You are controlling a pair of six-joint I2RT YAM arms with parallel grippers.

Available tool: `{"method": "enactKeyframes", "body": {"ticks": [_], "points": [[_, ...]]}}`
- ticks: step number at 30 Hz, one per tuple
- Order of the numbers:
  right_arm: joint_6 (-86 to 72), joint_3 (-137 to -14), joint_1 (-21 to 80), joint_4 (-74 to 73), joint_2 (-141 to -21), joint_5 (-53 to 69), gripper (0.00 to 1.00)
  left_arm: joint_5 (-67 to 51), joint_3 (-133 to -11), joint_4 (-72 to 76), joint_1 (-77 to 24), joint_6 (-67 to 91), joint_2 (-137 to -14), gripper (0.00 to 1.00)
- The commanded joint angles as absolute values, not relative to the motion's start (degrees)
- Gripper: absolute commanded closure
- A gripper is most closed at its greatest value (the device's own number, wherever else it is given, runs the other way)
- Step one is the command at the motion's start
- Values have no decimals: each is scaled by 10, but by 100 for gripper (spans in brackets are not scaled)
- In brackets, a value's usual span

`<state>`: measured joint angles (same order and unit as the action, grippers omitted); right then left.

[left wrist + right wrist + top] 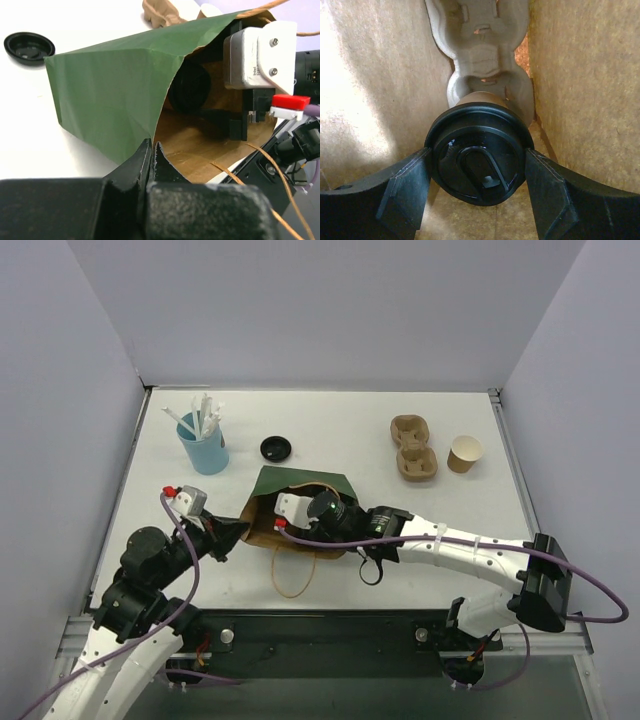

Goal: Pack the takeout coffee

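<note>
We see a green paper bag standing upright on the table, close to the near edge and a little left of the middle. Its brown inside shows at the open mouth.

Our left gripper sits at the mouth's left side. Its jaws are drawn narrow, with the lip of the bag nipped between them.

Our right arm reaches in from the right, and its right gripper is inside the bag. There the takeout coffee faces the wrist camera lid first. The round black lid fills the gap between the two fingers, and each finger rests against the lid's rim, so the jaws hold the cup.

Beyond the lid we make out the tan body of the cup. It sits against a pale pulp carrier that lies deeper in the bag, between the brown paper walls.

Toward the far edge, four things stand apart from the bag:
- A blue cup of white straws is at the far left.
- A loose black lid lies just right of it.
- A second brown carrier is right of the middle.
- An open tan cup stands just beside that carrier, toward the right edge.
</note>
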<state>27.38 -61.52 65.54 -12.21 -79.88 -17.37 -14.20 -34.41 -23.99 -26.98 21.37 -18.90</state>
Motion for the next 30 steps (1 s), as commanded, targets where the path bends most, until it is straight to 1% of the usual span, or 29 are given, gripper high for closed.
{"method": "enactKeyframes", "body": {"ticks": [1,7,13,21,26,30], "points": [[316,-630,634,-99,-793,-145,64,-122,-311,-158,-271,205,-159,100],[351,-638,621,-83,-821,-132,65,-138,-293,-137,-271,221,-163,100],[362,-633,616,-74,-845,-115,65,-162,-301,-154,-271,207,-176,100],[369,-621,615,-24,-860,-127,66,-161,-295,-166,-271,227,-162,100],[374,-595,613,29,-857,-132,64,-151,-303,-199,-271,258,-163,100],[368,-584,613,39,-855,-126,64,-131,-307,-227,-272,286,-156,100]]}}
